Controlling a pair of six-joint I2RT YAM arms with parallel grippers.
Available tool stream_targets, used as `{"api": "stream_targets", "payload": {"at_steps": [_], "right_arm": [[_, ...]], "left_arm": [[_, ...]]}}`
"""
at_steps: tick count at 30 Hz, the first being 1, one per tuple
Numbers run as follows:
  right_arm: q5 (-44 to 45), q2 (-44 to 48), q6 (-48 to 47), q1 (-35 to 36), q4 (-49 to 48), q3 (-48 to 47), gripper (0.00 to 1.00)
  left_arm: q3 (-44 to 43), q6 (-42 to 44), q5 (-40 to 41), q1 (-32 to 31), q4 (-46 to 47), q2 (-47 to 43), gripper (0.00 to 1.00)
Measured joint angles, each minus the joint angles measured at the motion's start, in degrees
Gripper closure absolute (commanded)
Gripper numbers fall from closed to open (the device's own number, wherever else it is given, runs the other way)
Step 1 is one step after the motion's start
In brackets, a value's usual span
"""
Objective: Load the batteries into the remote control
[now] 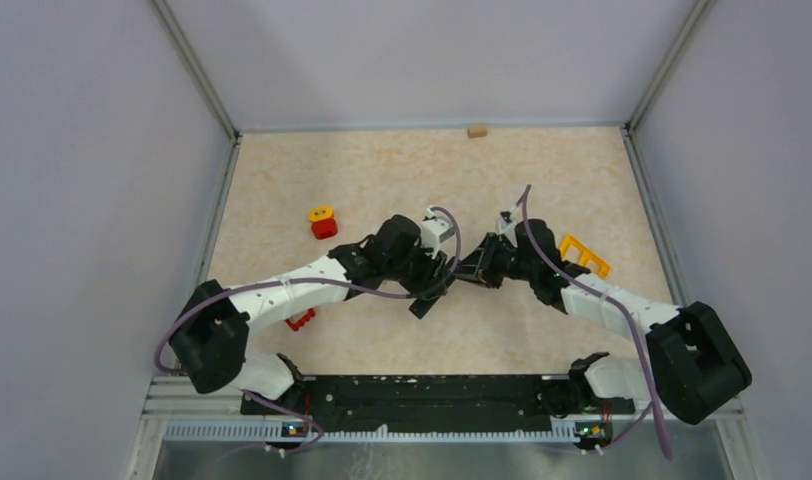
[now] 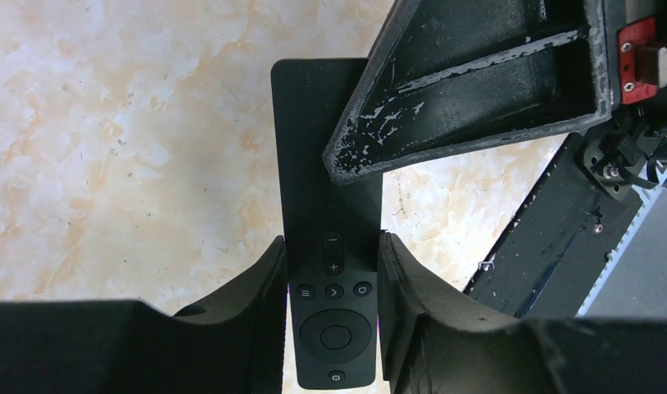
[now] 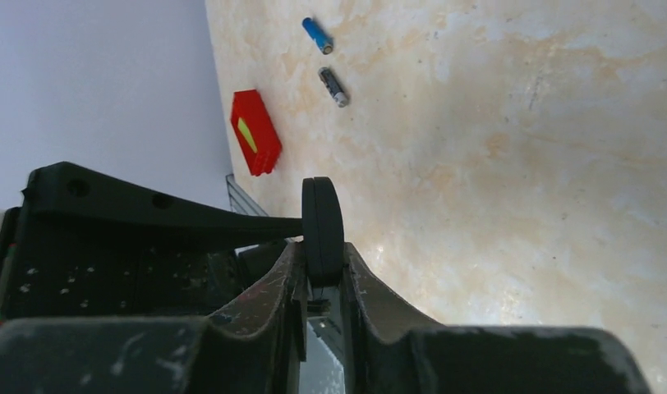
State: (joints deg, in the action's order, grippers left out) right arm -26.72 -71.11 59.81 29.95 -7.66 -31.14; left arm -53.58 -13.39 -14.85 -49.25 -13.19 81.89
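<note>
A slim black plastic remote control (image 2: pixel 314 148) is held off the marbled beige tabletop (image 3: pixel 519 164) between the two arms, at the middle of the top view. The left gripper (image 2: pixel 332 242) clamps its long edges just above the round button pad, button face towards the left wrist camera. The right gripper (image 3: pixel 323 246) is pinched on the remote's other end, seen end-on low in the right wrist view.

A blue cylinder battery (image 3: pixel 317 35) and a dark cylinder battery (image 3: pixel 333 86) lie near each other on the tabletop at the top of that view, well apart from the fingers. A red block with a yellow mark (image 3: pixel 255 131) sits near them by the grey wall.

From above, open tabletop stretches to the back edge, where a small tan block (image 1: pixel 476 130) rests. An orange-yellow frame piece (image 1: pixel 585 255) lies just beside the right arm.
</note>
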Motion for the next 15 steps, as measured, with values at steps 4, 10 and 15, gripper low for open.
{"api": "stream_targets", "payload": {"at_steps": [4,10,15], "right_arm": [[0.0,0.6,2.1,0.1,-3.2,1.3,1.00],[3.9,3.0,3.8,0.3,-2.8,2.2,1.00],[7.9,4.0,5.0,0.3,3.0,0.9,1.00]], "left_arm": [[0.8,0.0,0.5,0.0,0.7,-0.9,0.34],[1.6,0.5,2.7,0.0,2.4,-3.7,0.02],[1.6,1.6,4.9,0.0,3.1,-4.0,0.02]]}}
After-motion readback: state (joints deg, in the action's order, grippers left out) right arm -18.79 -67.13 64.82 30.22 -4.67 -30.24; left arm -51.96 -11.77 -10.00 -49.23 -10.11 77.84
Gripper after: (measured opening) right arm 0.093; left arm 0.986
